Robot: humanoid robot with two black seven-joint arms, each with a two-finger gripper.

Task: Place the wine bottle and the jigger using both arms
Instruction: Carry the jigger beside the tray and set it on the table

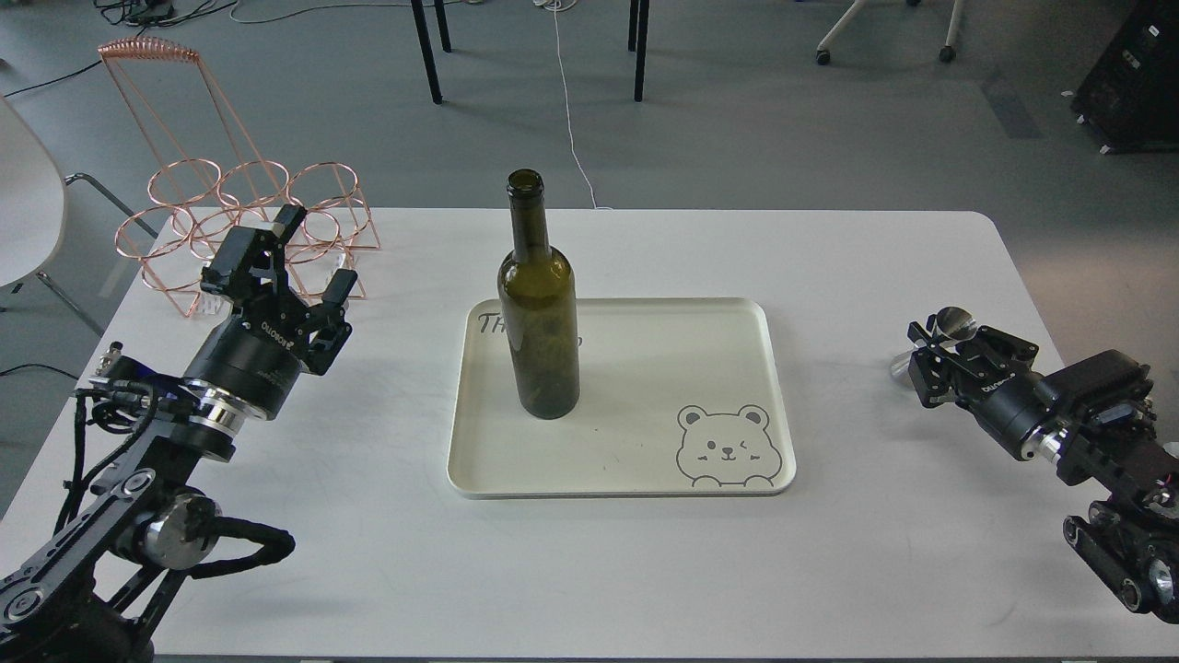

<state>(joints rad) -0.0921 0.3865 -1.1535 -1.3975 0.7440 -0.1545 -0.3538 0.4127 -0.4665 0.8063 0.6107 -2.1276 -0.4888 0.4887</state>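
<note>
Where the right fingers (924,343) meet the jigger (943,333), the small silver cup is seen pressed between them, near the right edge of the surface (875,552); its upper cone shows above the fingers and its lower rim shows just left of them, close to the surface, though whether it touches cannot be told. The jigger appears tilted. Behind the fingers, the right arm runs back to the lower right corner.

The left fingers (316,253) are spread wide with nothing between them, raised above the left part of the surface, just in front of a copper wire rack (249,193). The bottle (539,304) is well apart from both sets of fingers: it stands upright in the left half of a cream tray (774,396) at the middle of the surface, roughly between the two arms. A bear drawing (728,447) is printed in the tray's near right corner, and dark lettering is partly hidden behind the bottle.
</note>
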